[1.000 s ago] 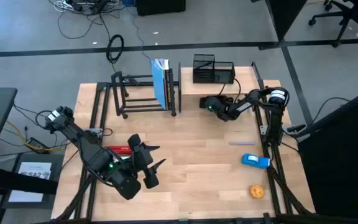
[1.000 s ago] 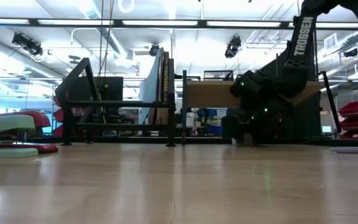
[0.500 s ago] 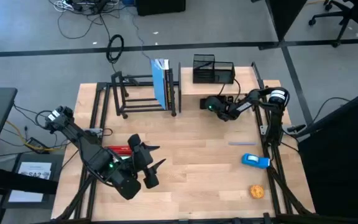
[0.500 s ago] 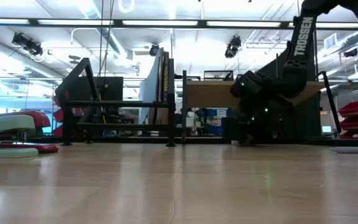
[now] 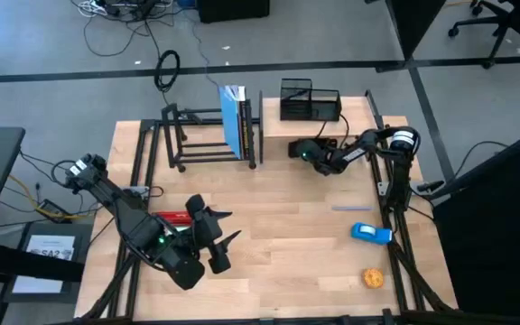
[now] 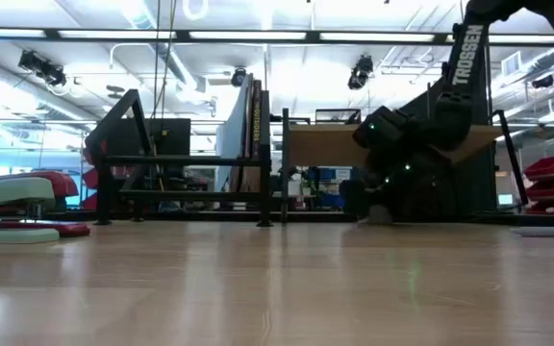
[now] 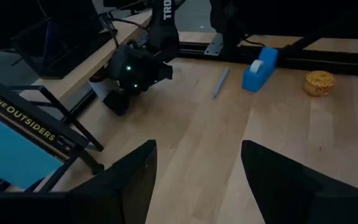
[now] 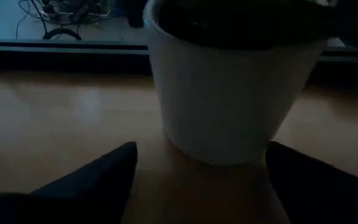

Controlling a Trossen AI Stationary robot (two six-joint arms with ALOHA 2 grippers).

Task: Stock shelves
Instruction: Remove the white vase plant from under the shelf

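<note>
Right gripper [image 5: 296, 149] low at the far side of the table, fingers spread either side of a white pot [image 8: 235, 87].

The pot stands upright on the table [image 5: 287, 217], just ahead of the fingers, not gripped. On the shelf above it sits a black mesh organizer [image 5: 310, 99]. The black rack [image 5: 210, 135], holding upright books [image 5: 234, 117], stands to its left. Left gripper [image 5: 219, 236] waits near the front, fingers apart, by a red stapler [image 5: 174, 218].

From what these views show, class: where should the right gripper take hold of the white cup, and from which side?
Grip the white cup across its lower wall, coming in level from the table-centre side, where the right gripper already faces it with fingers spread either side. It stands upright and narrows toward its base, so a low side pinch probably fits best.
</note>
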